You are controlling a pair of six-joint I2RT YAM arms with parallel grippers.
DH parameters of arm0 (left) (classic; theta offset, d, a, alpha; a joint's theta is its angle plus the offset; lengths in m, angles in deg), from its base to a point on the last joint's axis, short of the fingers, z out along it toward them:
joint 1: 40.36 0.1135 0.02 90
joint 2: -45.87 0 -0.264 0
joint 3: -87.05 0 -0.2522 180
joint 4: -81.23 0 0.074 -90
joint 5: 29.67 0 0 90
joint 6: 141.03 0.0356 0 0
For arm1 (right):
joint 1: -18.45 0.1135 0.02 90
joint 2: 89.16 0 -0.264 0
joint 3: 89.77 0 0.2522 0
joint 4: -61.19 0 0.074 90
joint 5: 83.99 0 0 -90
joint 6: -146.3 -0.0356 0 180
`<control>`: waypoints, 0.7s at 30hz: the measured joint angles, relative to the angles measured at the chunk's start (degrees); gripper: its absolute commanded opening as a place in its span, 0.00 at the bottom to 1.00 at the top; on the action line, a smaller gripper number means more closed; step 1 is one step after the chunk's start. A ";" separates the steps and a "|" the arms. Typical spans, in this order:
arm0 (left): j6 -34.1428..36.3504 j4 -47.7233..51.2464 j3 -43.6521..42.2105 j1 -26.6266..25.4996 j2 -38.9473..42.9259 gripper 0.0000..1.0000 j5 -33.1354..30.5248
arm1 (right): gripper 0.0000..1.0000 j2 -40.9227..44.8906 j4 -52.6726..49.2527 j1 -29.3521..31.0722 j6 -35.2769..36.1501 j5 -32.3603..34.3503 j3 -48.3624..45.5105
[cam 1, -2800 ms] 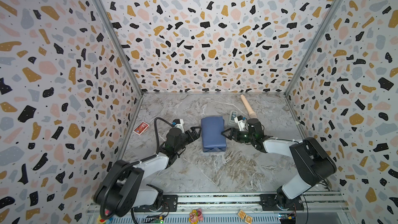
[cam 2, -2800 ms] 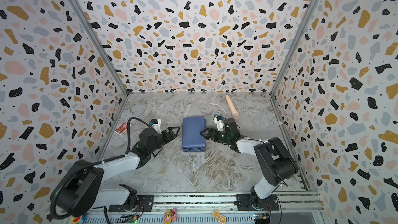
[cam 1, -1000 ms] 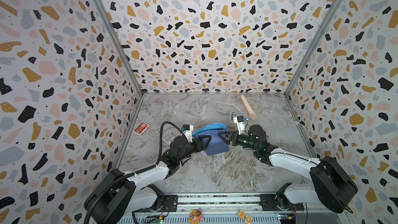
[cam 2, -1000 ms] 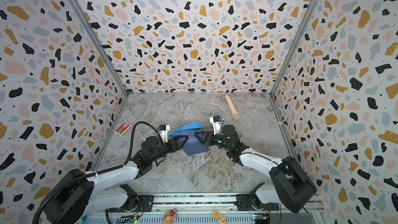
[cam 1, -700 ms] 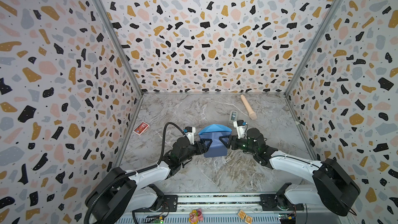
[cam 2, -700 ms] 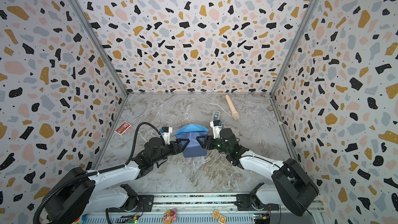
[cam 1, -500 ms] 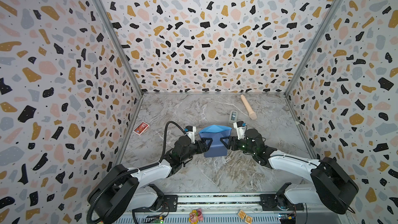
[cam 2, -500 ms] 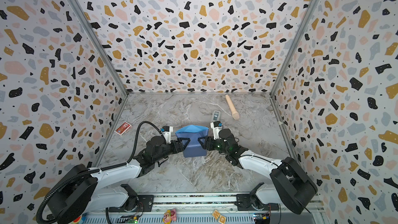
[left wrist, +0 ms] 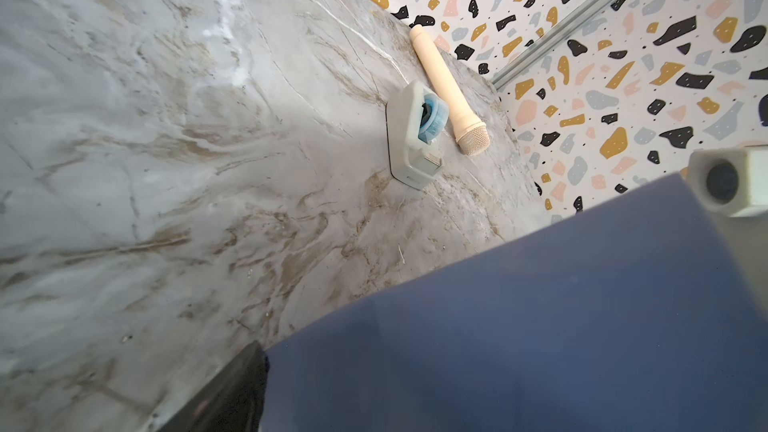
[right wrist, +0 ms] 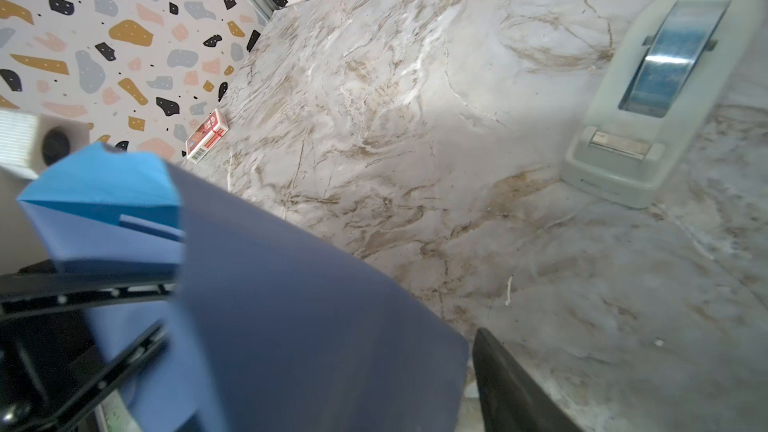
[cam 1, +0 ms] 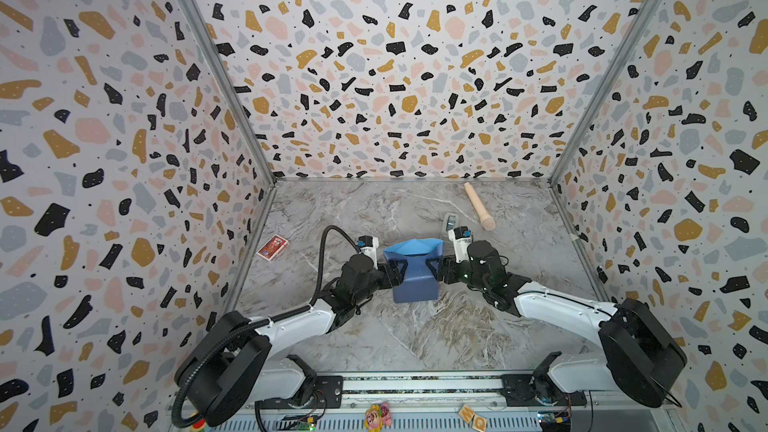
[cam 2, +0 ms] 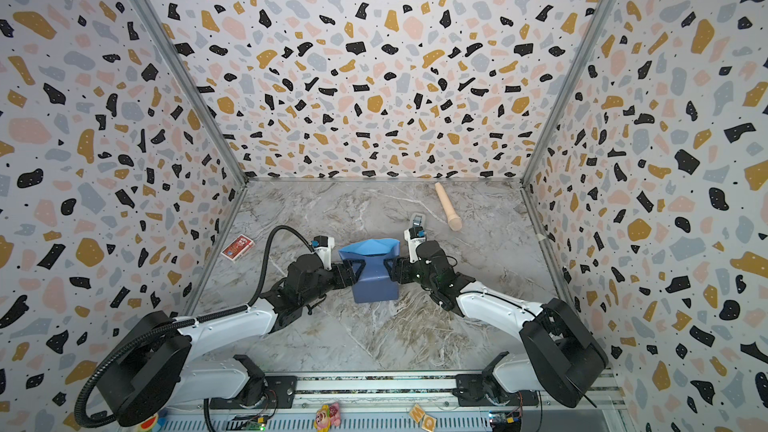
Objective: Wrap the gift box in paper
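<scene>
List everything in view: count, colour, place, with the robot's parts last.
paper: one sheet, blue, folded into a parcel mid-table; contents hidden
card pack: one, red, near the left wall
tape dispenser: one, grey, behind the parcel, right of centre
microphone: one, beige, far right of the table
toy figure: one, pink and yellow, front rail
letter blocks: two, orange, front rail
table: one, grey marble
left gripper: one, black, parcel's left side, jaws apart
right gripper: one, black, parcel's right side, jaws apart
</scene>
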 measured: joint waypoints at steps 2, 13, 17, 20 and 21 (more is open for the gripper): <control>1.70 2.47 1.49 -0.07 0.00 0.79 -1.81 | 0.66 0.02 0.11 0.11 0.83 0.94 0.00; 8.55 10.08 7.54 -3.37 -1.75 0.57 -12.63 | 0.55 0.22 -5.42 1.03 5.90 6.01 3.54; 10.14 11.61 8.61 -4.92 -1.77 0.49 -16.44 | 0.51 0.22 -7.02 1.68 7.61 8.20 4.31; 11.32 12.81 9.57 -5.97 -1.84 0.44 -18.69 | 0.47 0.22 -7.04 2.08 8.07 9.01 4.39; 11.63 13.25 9.94 -6.29 -1.95 0.43 -19.30 | 0.46 0.22 -7.04 2.25 8.13 9.29 4.42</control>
